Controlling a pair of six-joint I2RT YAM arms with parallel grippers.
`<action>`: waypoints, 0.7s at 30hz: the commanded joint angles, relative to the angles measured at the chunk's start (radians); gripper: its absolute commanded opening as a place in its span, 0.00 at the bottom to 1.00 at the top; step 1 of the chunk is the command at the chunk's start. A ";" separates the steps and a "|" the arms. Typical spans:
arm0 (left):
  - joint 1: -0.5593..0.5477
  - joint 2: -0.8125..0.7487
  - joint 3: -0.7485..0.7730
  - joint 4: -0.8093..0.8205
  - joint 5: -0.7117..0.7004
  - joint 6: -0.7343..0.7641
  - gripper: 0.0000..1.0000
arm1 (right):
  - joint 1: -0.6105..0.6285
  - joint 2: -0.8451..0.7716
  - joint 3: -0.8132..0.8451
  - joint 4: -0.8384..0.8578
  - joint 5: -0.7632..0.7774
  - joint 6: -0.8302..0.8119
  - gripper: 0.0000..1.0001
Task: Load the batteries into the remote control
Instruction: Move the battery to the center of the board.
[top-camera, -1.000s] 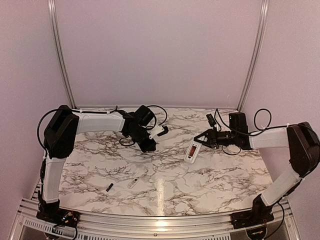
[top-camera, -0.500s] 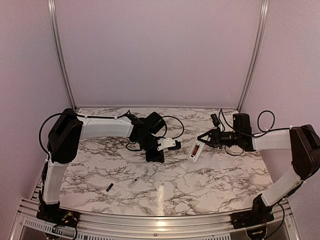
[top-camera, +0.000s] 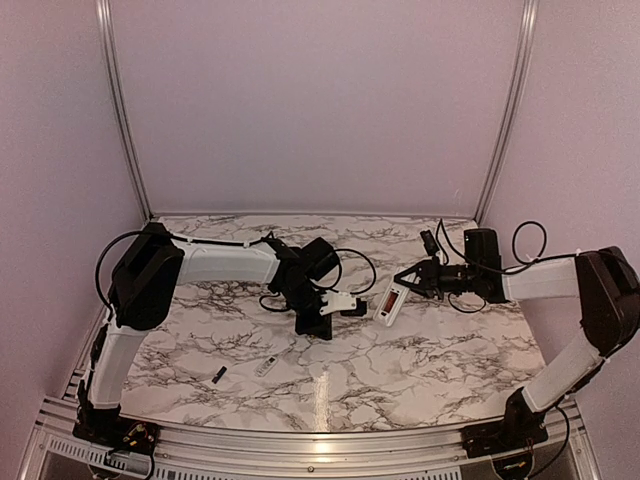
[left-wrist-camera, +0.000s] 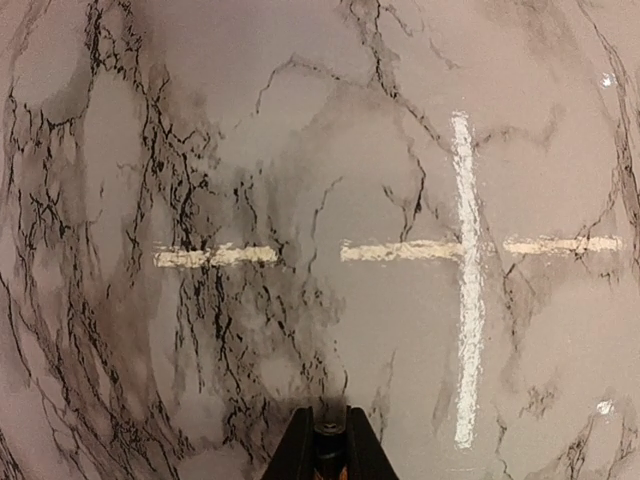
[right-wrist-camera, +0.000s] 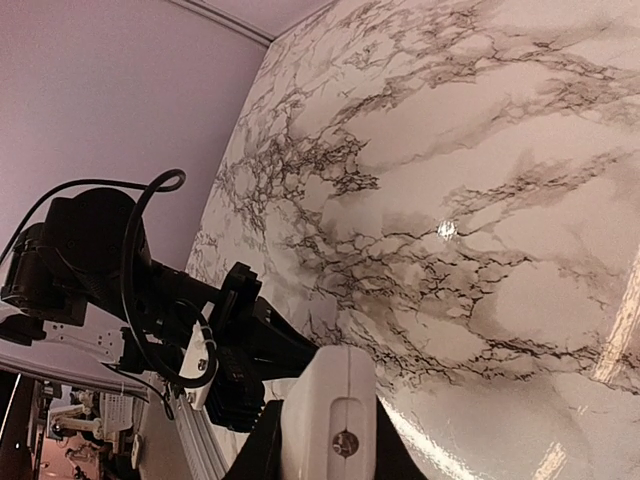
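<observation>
**Light, slick, small parts: grip site decides it**

Remote control (top-camera: 388, 301): held up over mid-worktop (top-camera: 430, 350) with its reddish-orange slot facing up. The right jaws are clamped on its far end. The right wrist view shows the white end (right-wrist-camera: 325, 400) sitting squarely between them.

- Handling, judged: a stiff plastic shell, very light and smooth. With an end-only pinch, any push into the slot will tend to lever it, so it may pivot or slide.
- A hold nearer the middle, or resting the free end on the worktop, would steady it.

Golden-tan battery (left-wrist-camera: 326, 440): the left jaws are closed, pointing down just beside the remote. Something small and round shows end-on between them, tan lower down, so probably this cell. The view is too tight to be sure.

Blackish battery (top-camera: 218, 375): lying flat on the near-left worktop, well apart from both arms. A small white piece (top-camera: 267, 366) lies near it, possibly the cover.

- Handling, judged: the cells are rigid and dense for their size, and they roll easily. The metal skin is slippery.
- Take one across its middle with the jaws square to its length. An off-centre pinch could shoot it out sideways.
- Polarity can't be read from here.
</observation>
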 joint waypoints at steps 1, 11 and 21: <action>-0.007 0.039 0.029 -0.034 -0.020 0.021 0.13 | -0.009 0.019 0.004 0.025 0.004 0.003 0.00; -0.007 -0.007 0.045 -0.047 -0.040 0.014 0.44 | -0.008 0.043 0.015 0.027 0.014 0.000 0.00; -0.006 -0.301 -0.214 0.148 -0.140 -0.118 0.55 | 0.031 0.130 0.093 0.041 0.031 -0.015 0.00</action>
